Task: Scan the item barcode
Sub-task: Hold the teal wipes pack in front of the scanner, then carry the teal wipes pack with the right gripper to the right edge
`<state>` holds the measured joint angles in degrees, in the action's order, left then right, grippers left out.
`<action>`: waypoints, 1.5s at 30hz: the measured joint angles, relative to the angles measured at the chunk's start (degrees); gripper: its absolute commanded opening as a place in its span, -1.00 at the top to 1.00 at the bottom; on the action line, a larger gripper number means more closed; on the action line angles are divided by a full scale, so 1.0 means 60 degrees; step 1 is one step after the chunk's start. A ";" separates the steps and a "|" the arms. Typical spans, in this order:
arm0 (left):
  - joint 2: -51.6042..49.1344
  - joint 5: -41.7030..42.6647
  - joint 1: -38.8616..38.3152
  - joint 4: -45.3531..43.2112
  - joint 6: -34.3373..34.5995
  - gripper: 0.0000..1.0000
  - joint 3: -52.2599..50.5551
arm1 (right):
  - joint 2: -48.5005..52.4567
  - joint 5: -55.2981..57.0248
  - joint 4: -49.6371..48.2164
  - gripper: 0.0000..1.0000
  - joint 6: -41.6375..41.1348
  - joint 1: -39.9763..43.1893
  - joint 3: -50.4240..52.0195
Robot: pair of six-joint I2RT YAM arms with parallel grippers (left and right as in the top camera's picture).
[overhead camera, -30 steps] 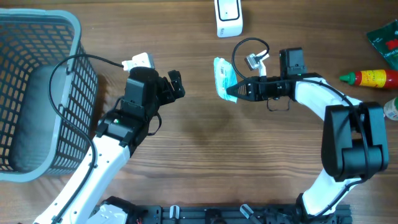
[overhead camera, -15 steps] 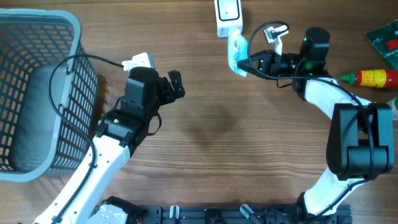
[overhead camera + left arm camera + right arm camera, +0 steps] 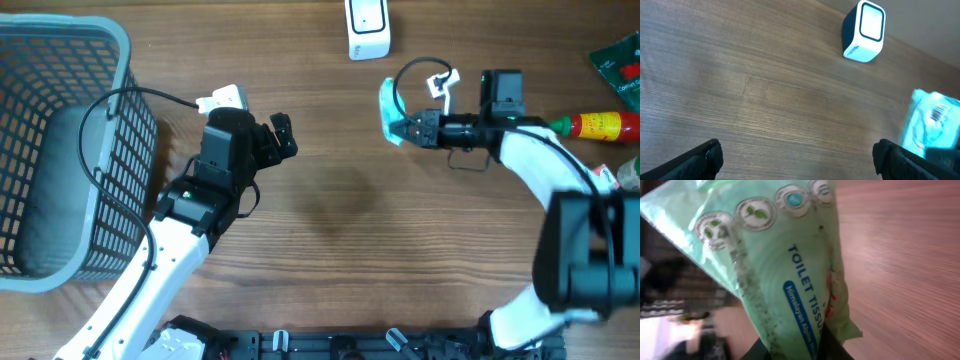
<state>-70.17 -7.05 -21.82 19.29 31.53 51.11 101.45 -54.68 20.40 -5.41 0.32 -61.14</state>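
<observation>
From above, the right hand (image 3: 405, 128) is closed narrowly on a pale green tissue pack (image 3: 388, 104), pinching one edge so the pack hangs clear of the tabletop (image 3: 350, 220). The pack is near the white scanner (image 3: 367, 27) but apart from it. That edge grip probably leaves the printed faces free to turn. The left hand (image 3: 285, 137) hovers wide open and empty beside the basket (image 3: 110, 35), out of the way.

The left wrist view shows the scanner's window facing this way. The pack is at the right edge, and its barcode (image 3: 939, 114) is visible on this side.

The right wrist view is filled by the pack's "TOILET TISSUE" face, with the fingers clamping its lower edge.
</observation>
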 measured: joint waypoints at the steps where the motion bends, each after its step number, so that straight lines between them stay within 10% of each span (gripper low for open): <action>1: 0.0000 -0.0004 0.0000 0.0000 0.0000 -1.00 0.0000 | -0.0339 0.0455 0.0335 0.91 0.0204 0.0000 -0.0004; 17: 0.0000 0.0000 0.0000 0.0011 0.0000 -1.00 0.0000 | -0.0827 0.7694 0.1162 0.91 0.0667 -0.1446 -0.1785; 33: 0.0000 0.0000 0.0000 0.0004 0.0000 -1.00 0.0000 | 0.3701 0.8896 0.1268 0.91 0.0925 -0.2109 -0.6677; 45: 0.0000 0.0000 0.0000 0.0007 0.0000 -1.00 0.0000 | 0.5140 0.9861 -0.0375 0.91 0.0772 -0.2404 -0.7071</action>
<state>-70.17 -7.05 -21.82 19.33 31.53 51.11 132.29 4.49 18.15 -0.78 -14.11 -103.57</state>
